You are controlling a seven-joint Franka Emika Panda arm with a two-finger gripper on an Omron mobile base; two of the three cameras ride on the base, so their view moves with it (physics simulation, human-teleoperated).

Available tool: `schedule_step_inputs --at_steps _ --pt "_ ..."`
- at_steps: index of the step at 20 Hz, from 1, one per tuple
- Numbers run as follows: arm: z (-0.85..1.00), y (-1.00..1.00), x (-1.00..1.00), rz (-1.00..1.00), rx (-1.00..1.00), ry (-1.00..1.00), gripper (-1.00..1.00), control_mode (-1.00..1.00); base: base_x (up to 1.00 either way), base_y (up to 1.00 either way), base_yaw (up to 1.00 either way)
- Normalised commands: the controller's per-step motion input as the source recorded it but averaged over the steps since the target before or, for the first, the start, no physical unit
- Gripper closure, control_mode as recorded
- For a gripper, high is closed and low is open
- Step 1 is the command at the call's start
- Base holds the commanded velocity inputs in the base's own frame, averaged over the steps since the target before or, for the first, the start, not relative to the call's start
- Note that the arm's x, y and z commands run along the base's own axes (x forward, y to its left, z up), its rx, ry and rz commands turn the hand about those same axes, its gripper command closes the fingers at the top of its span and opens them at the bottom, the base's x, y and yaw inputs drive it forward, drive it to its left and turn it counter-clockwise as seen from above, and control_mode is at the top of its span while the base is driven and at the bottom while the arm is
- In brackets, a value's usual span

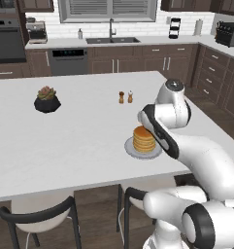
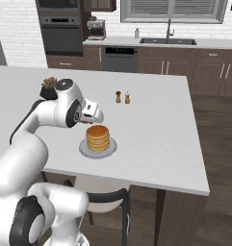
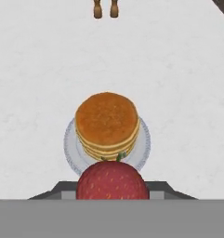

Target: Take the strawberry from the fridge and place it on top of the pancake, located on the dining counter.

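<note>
Stacking up as four or five round golden-tan discs with paler edges, the pancake (image 3: 107,122) sits centred on a round pale grey plate (image 3: 142,148) whose rim shows as a thin ring all round it. Top disc is flat, matte and finely speckled brown.

Dining counter (image 1: 79,131) is a broad, plain white slab, faintly mottled, with square edges. The plate lies near the counter's front edge, towards the robot, with a strip of bare top between the plate and that edge. Wide bare top on all other sides of the pancake. Two small brown shakers (image 1: 125,97), upright and side by side, stand well beyond the pancake. A dark round pot with a spiky green-red plant (image 1: 46,99) sits well off to the pancake's left in the left base view. Black-framed stools with pale seats (image 1: 41,209) are tucked under the front edge.

Strawberry (image 3: 112,180): dark red, rounded, dimpled with pale seeds, a scrap of green at its top. In the hand view it sits between the dark finger tips, just short of the pancake's near rim and overlapping the plate.

Gripper (image 2: 97,115) hangs above and just on the robot's side of the pancake, apart from it. Jaws pinch the strawberry; their gap is hidden by the fruit.
</note>
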Motion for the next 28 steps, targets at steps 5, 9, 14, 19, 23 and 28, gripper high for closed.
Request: schedule_step_inputs --at_steps 5,9,14,19,23,28 --pt "-0.32 0.0 0.62 -0.1 0.08 0.2 1.0 -1.0 0.0 0.0 0.0" --pt "-0.21 -0.14 0.44 -0.11 0.07 0.28 1.0 -1.0 0.0 0.0 0.0" --pt "-0.07 -0.12 0.45 -0.05 0.0 0.15 1.0 -1.0 0.0 0.0 0.0" --pt "-0.32 0.0 0.3 0.0 0.0 0.0 1.0 -1.0 0.0 0.0 0.0" --pt "-0.35 0.14 0.06 0.0 0.0 0.0 1.0 -1.0 0.0 0.0 0.0" --pt "-0.41 0.19 0.0 0.0 0.0 0.0 1.0 -1.0 0.0 0.0 0.0"
